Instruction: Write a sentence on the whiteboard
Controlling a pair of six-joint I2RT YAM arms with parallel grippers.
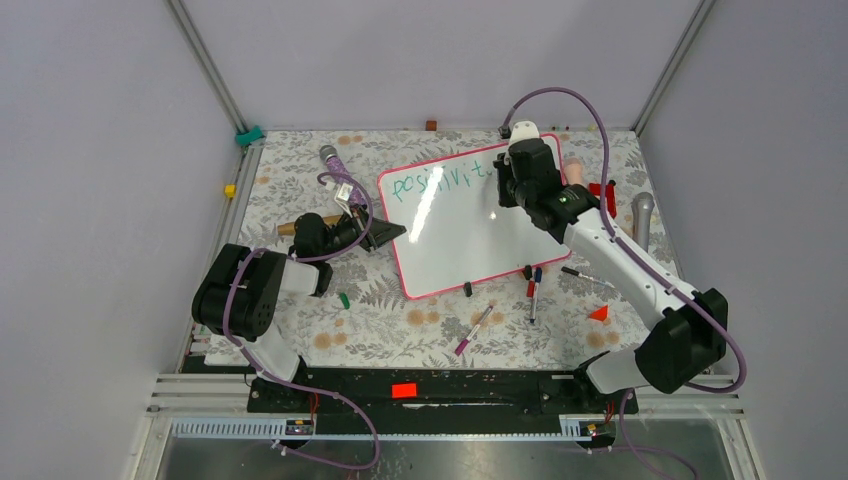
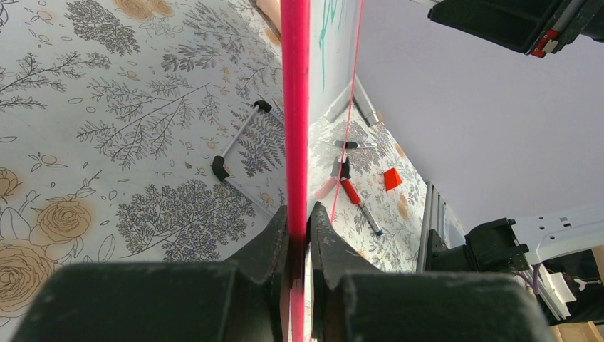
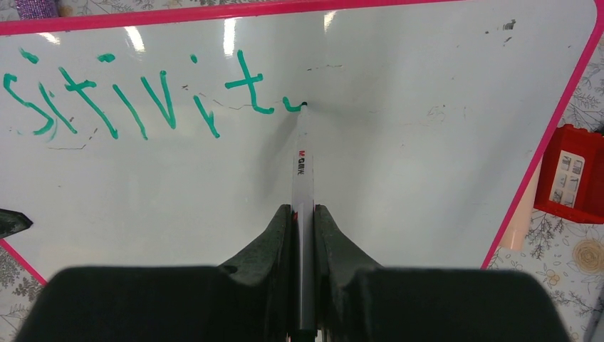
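The whiteboard (image 1: pixel 470 240) lies tilted on the flowered table, with green letters reading "positivit" (image 1: pixel 435 182) along its far edge. My left gripper (image 1: pixel 385 232) is shut on the board's pink frame (image 2: pixel 295 107) at its left side, the jaws pinching the rim (image 2: pixel 299 221). My right gripper (image 1: pixel 497 185) hovers over the board's far right part, shut on a slim marker (image 3: pixel 303 164). The marker's tip touches the white surface (image 3: pixel 427 157) just past the last green stroke (image 3: pixel 288 107), and the grip (image 3: pixel 303 214) holds the barrel lower down.
Loose markers lie near the board's front edge (image 1: pixel 475 328) and right of it (image 1: pixel 533 295). A red wedge (image 1: pixel 598 313), a red block (image 1: pixel 603 190), a grey microphone (image 1: pixel 642 215), a purple microphone (image 1: pixel 335 165) and a green cap (image 1: pixel 344 299) are scattered around.
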